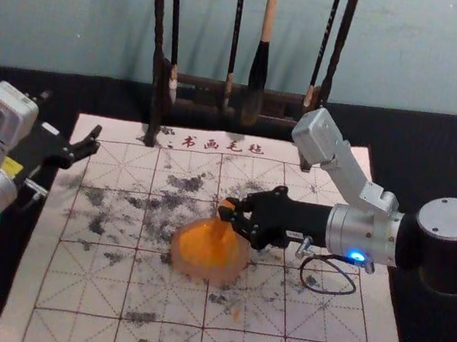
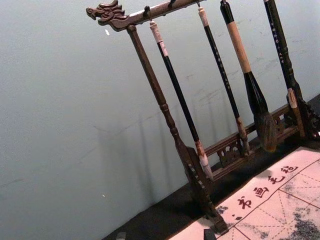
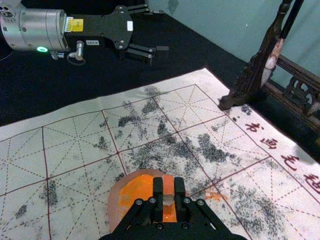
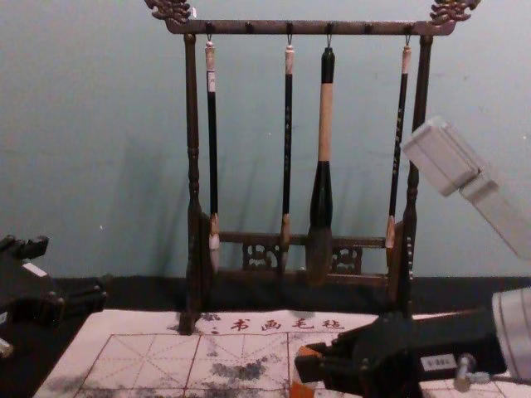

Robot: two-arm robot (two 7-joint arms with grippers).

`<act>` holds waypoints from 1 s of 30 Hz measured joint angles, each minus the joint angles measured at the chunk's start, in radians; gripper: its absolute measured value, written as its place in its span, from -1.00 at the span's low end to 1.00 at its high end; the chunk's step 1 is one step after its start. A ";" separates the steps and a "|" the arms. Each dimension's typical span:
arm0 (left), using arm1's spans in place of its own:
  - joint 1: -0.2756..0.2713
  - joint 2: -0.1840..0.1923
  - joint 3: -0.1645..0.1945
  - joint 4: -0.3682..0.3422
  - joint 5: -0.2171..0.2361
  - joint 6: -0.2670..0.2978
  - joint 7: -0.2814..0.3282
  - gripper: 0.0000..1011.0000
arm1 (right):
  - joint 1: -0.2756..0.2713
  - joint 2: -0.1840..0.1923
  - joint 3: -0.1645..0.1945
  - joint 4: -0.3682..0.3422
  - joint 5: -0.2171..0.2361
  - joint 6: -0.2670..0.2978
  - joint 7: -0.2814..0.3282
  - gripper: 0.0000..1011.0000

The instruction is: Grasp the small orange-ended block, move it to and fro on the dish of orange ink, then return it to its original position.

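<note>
The right gripper (image 3: 168, 188) was clamped on the orange-ended block (image 1: 227, 205), holding it over the dish (image 1: 234, 271), presumably so its lower end could work the orange ink (image 1: 199, 246). The left gripper (image 3: 160, 33), fingers apart, idled by the calligraphy mat's (image 1: 18, 320) left edge.

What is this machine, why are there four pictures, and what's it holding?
It's a robot with two arms. One camera sits on its head looking down, one on its chest looking forward, and one on each wrist.

A pale, grid-lined mat with dark smudges lies on the table. On it is a round, pinkish dish of orange ink. The right gripper pinches a small orange-ended block at the dish. The left gripper waits open near the mat's left edge. Behind, long brushes hang from a dark wooden rack.
</note>
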 joint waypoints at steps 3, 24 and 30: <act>0.000 0.000 0.000 0.000 0.000 0.000 0.000 0.98 | -0.009 0.010 0.004 -0.011 0.002 0.000 0.000 -0.74; 0.000 0.000 0.000 0.000 0.000 0.000 0.000 0.98 | -0.045 0.049 0.009 -0.064 0.006 -0.004 0.012 -0.74; 0.000 0.000 0.000 0.000 0.000 0.000 0.000 0.98 | -0.051 0.054 0.007 -0.078 0.009 -0.004 0.017 -0.74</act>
